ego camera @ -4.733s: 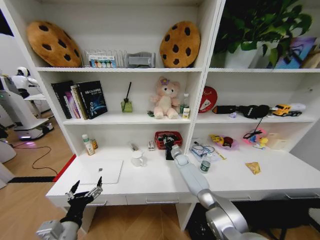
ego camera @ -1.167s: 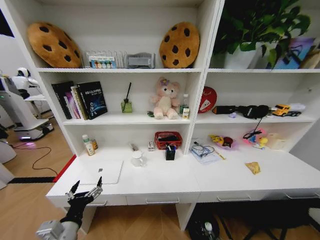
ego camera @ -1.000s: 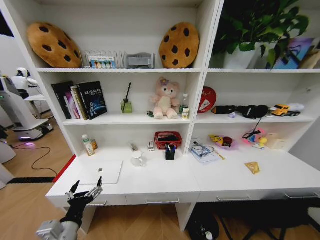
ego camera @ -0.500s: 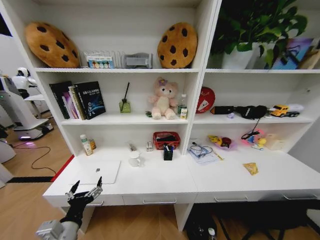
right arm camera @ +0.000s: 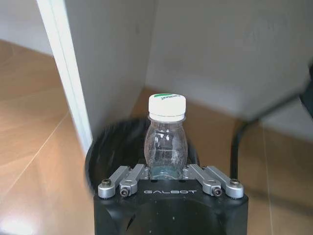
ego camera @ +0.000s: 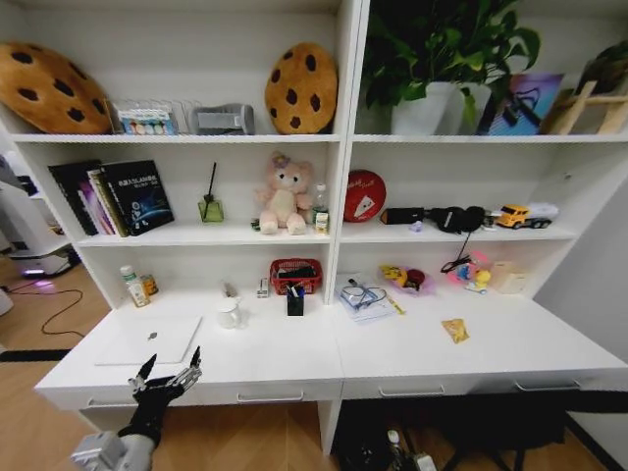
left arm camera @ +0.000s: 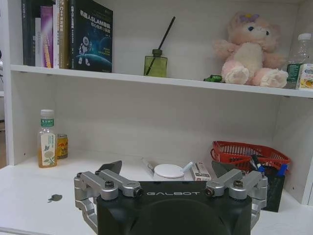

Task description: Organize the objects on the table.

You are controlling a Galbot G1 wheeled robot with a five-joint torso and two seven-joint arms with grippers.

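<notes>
My right gripper (right arm camera: 165,172) is shut on a small clear bottle (right arm camera: 166,139) with a white, green-marked cap, held upright over a black bin (right arm camera: 110,149) on the wooden floor. On the white table (ego camera: 294,358) lie a thin silver laptop (ego camera: 147,340), a white mug (ego camera: 229,314) and a black pen holder (ego camera: 295,303). A green-capped bottle (ego camera: 130,287) stands at the back left. My left gripper (ego camera: 167,377) hangs open and empty in front of the table's left end, well above the table top in the left wrist view (left arm camera: 168,183).
A red basket (ego camera: 296,275), papers with glasses (ego camera: 361,297) and a yellow packet (ego camera: 454,330) sit further along the table. Shelves above hold books (ego camera: 118,196), a pink plush bear (ego camera: 286,194) and cookie cushions (ego camera: 300,88). The dark bin (ego camera: 358,449) stands under the table.
The right arm has left the table top and carried the clear bottle down over the bin. The camera has turned right, shifting the whole picture left. The left arm has not moved.
</notes>
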